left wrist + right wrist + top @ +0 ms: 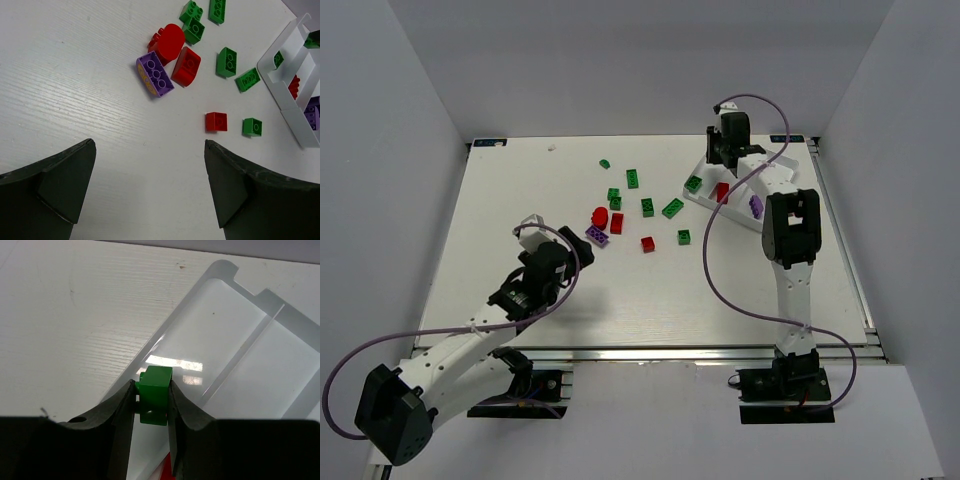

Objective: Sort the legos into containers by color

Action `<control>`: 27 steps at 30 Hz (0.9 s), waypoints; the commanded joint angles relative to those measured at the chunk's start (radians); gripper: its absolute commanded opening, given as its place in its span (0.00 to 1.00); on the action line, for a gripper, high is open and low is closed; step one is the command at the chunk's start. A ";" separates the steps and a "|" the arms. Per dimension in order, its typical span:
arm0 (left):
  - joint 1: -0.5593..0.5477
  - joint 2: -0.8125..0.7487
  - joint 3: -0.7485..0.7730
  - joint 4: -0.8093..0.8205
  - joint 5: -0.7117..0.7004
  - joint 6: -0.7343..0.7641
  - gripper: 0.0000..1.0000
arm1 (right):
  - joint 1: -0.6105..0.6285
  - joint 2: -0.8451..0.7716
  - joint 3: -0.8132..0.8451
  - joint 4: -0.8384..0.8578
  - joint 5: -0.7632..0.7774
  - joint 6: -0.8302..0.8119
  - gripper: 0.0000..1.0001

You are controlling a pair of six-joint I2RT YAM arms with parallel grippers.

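Note:
Loose legos lie mid-table: several green ones (647, 206), red ones (617, 222) and a purple brick (597, 236). The white three-compartment tray (705, 200) sits at the far right and holds a green (693, 184), a red (722, 192) and a purple lego (756, 206). My right gripper (728, 150) hangs over the tray's far end. In the right wrist view it (151, 383) is shut on a green brick (155, 387) above the tray's outer compartment (215, 325). My left gripper (150, 142) is open and holds nothing, on the near side of the purple brick (155, 74) and a small red brick (216, 121).
Grey walls enclose the table on the left, the far side and the right. A rounded red piece (167, 42) touches the purple brick. A small green brick (252, 127) lies beside the small red one, close to the tray wall (285, 85).

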 commanded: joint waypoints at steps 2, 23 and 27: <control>0.003 0.009 0.010 0.007 0.007 0.010 0.98 | -0.011 0.015 0.050 0.076 0.062 0.020 0.33; 0.018 0.095 0.079 0.035 0.060 0.067 0.88 | -0.062 -0.365 -0.305 0.046 -1.039 -0.374 0.56; 0.095 0.171 0.165 -0.010 0.125 0.125 0.55 | -0.031 -0.473 -0.422 -0.011 -1.029 -0.453 0.39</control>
